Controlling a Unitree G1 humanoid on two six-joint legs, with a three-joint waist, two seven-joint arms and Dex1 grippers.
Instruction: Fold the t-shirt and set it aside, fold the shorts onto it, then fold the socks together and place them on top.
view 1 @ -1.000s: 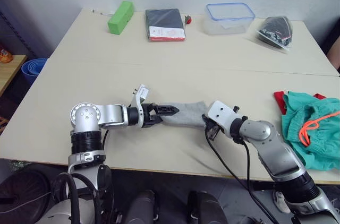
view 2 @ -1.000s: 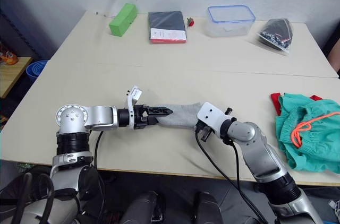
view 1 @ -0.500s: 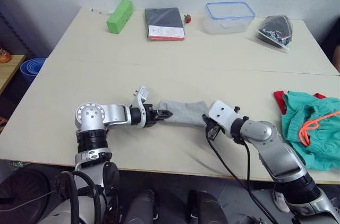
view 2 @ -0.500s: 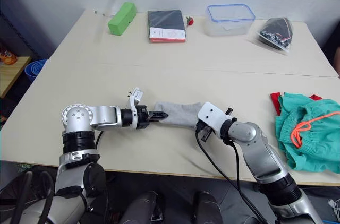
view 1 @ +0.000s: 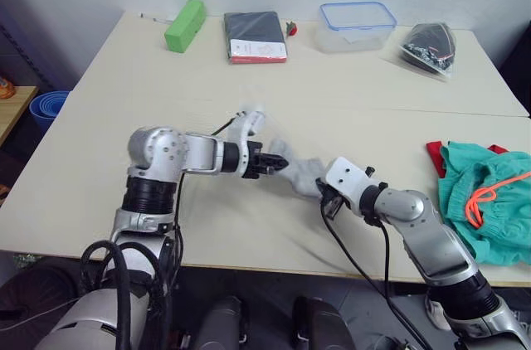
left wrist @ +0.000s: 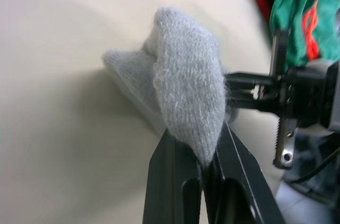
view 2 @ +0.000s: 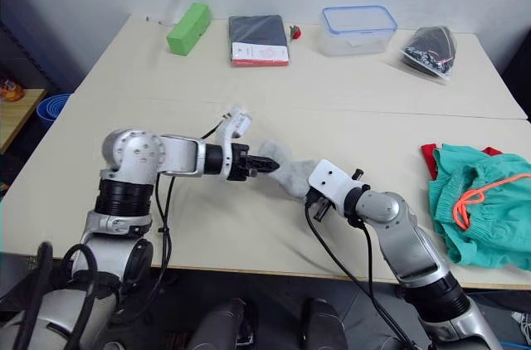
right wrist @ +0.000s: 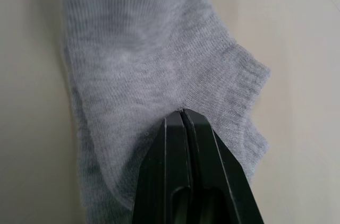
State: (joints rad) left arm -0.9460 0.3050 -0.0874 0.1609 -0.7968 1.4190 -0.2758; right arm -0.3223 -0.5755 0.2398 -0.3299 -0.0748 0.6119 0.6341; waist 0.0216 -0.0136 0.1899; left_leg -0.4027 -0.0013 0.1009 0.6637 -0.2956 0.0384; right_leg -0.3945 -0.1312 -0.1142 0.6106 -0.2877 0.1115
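Near the front edge of the tabletop (view 1: 99, 118), at about 6 o'clock of its middle, the socks (view 1: 300, 174) lie stretched and partly lifted between the two arms. The left gripper (view 1: 278, 163) has its jaws pinched tight on one end, which is raised and doubled over toward the other end; in the left wrist view the knit extends out beyond the jaw tips. The right gripper (right wrist: 183, 115) has its jaws closed flat on the fabric near the ribbed cuff, pinning that end down.

Off at 3 o'clock, well apart from the socks, the shorts (view 1: 489, 209) lie bunched with their orange drawstring on top, and a strip of the t-shirt (view 1: 436, 155) shows beneath them.

My judgement is that the socks will handle as light, soft and floppy: they sag wherever unsupported and have no stiffness to keep a fold. The knit looks grippy rather than slippery, so a pinch should hold, but the two layers may slide apart. Holding at the ends, through both layers, seems the safest grasp; a hold at mid-length would probably let the ends droop.
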